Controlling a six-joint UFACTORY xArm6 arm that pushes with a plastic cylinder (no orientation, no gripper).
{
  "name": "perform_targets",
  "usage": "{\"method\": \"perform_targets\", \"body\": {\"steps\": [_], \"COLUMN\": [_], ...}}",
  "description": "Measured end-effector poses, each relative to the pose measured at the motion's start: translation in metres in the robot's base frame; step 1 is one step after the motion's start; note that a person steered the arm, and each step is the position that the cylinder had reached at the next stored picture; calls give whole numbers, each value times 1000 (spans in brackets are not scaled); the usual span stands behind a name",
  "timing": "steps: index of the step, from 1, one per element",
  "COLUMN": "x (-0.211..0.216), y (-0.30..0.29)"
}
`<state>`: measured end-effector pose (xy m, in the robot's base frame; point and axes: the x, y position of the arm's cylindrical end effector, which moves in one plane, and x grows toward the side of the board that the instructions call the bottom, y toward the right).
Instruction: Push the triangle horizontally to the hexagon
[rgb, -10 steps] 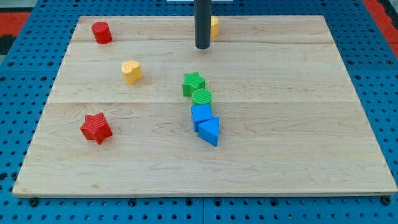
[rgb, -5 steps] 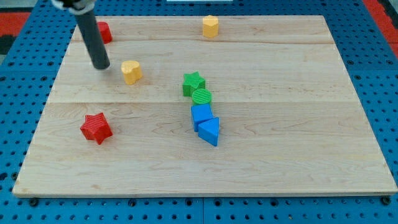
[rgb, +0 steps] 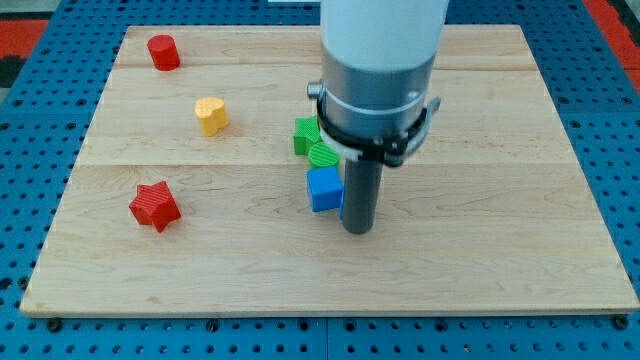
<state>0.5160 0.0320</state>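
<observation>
My tip (rgb: 357, 229) rests on the board just right of the blue cube (rgb: 324, 189), close to or touching it. The blue triangle barely shows; the rod stands about where it lay. The yellow hexagon does not show; the arm's wide body covers the view's top centre. A green round block (rgb: 322, 155) sits just above the blue cube, and a green star (rgb: 305, 134) above that is partly covered by the arm.
A red block (rgb: 163, 51) sits at the view's top left. A yellow heart (rgb: 211, 115) lies below and right of it. A red star (rgb: 154, 205) lies at the left. The wooden board (rgb: 500, 200) rests on a blue pegboard.
My tip went from the top centre to the upper left, then down to the board's middle beside the blue cube. The arm now hides most of the blue triangle and all of the yellow hexagon.
</observation>
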Motion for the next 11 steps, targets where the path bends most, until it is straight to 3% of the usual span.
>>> {"method": "perform_targets", "body": {"steps": [1,2,4,5,6,8,9,10,11], "x": [24,-5,-69,-74,-50,-111,-73,-89,-138], "y": [0,-19,0,39,28,78,139,149,129]}}
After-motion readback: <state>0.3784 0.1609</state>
